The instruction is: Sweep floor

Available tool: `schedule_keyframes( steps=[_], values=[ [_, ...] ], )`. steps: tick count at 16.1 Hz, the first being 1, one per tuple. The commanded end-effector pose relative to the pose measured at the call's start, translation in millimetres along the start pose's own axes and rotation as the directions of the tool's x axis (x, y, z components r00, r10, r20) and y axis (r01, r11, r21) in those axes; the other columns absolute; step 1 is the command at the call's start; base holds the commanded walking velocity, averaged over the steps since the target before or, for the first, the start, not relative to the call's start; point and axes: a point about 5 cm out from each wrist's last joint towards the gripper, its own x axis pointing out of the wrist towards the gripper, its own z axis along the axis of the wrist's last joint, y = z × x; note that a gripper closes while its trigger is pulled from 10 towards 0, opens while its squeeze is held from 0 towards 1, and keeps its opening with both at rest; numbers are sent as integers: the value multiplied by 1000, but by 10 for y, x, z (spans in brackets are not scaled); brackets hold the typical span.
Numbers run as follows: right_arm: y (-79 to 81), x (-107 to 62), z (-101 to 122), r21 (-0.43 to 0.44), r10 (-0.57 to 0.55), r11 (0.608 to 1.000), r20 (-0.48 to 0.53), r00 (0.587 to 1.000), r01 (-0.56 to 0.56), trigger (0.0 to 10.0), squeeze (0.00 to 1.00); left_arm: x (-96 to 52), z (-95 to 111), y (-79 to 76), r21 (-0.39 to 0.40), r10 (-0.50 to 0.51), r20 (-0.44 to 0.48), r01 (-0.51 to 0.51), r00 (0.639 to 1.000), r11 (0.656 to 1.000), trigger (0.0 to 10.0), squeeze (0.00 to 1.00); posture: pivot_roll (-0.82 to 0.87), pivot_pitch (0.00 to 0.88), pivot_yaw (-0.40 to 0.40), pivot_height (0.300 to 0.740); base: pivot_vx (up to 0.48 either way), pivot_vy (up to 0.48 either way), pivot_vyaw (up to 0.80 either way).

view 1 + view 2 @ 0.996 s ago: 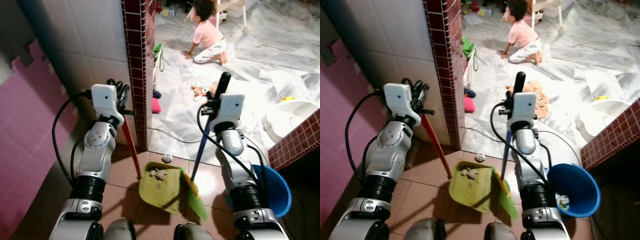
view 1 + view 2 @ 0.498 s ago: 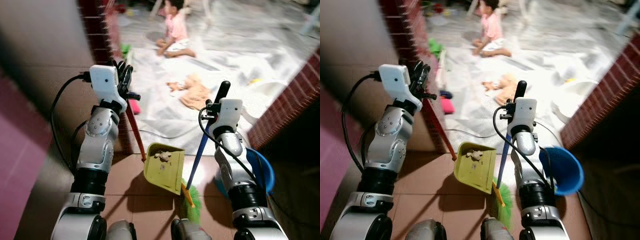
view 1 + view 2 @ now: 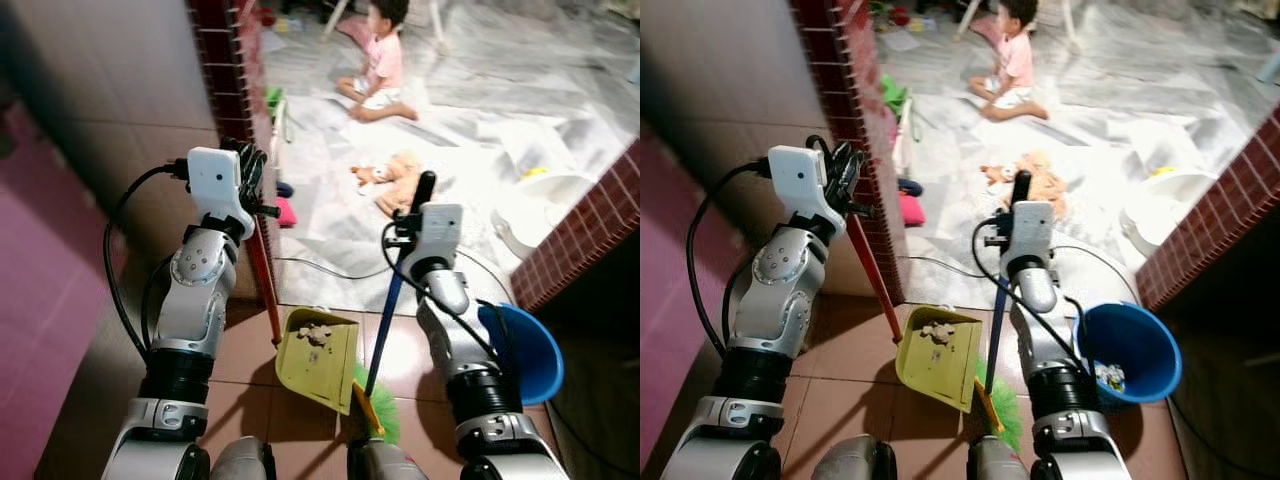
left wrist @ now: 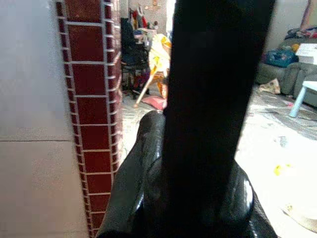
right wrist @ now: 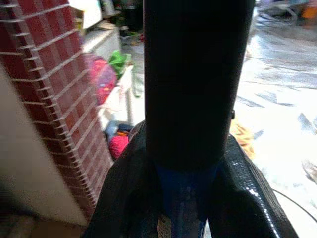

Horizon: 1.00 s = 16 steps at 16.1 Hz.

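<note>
The left gripper [image 3: 252, 180], in the upper left of the left eye view, has its long black fingers clamped round the thin red handle [image 3: 264, 275] of the yellow-green plastic dustpan [image 3: 318, 358]. That pan sits low in the middle of the frame on the brown floor tiles [image 3: 250, 400], with a small heap of pale debris [image 3: 314, 333] at its upper end. The right gripper [image 3: 418, 205], just right of centre, is closed on the blue broom handle [image 3: 385, 320]; in the right wrist view the blue shaft runs up between the two black pads. The green bristles [image 3: 378, 410] rest at the bottom centre, touching the pan's lower right edge.

The sweeping looks well advanced, since debris already lies in the pan. To finish well, I judge the pan should be kept level so nothing spills, and carried toward the blue plastic bucket [image 3: 525, 350] at the lower right before tipping.

Further out, a red-brown tiled pillar [image 3: 232, 110] stands at upper left, and a small person in a pink top [image 3: 378, 70] sits on the pale marble floor [image 3: 480, 120] at the top, well apart from the robot.
</note>
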Motion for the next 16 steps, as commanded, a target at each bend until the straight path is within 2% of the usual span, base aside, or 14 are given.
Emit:
schedule_keyframes(
  steps=[1,3,16],
  values=[
    [55,26,36,32,22,999,5,1000,-22,10000,0,17,118,-20,-11,-3,50,3,999,1000,10000,0,-48,25,14,740,0,0,0],
    [53,18,25,36,21,999,1,1000,-21,10000,0,20,124,-29,-14,-5,49,6,999,1000,10000,0,-48,25,14,740,0,0,0],
    [18,24,15,38,7,999,-4,1000,-7,10000,0,16,115,-62,-22,-25,36,26,999,999,10000,0,-48,19,14,740,-345,0,0]
  ],
)
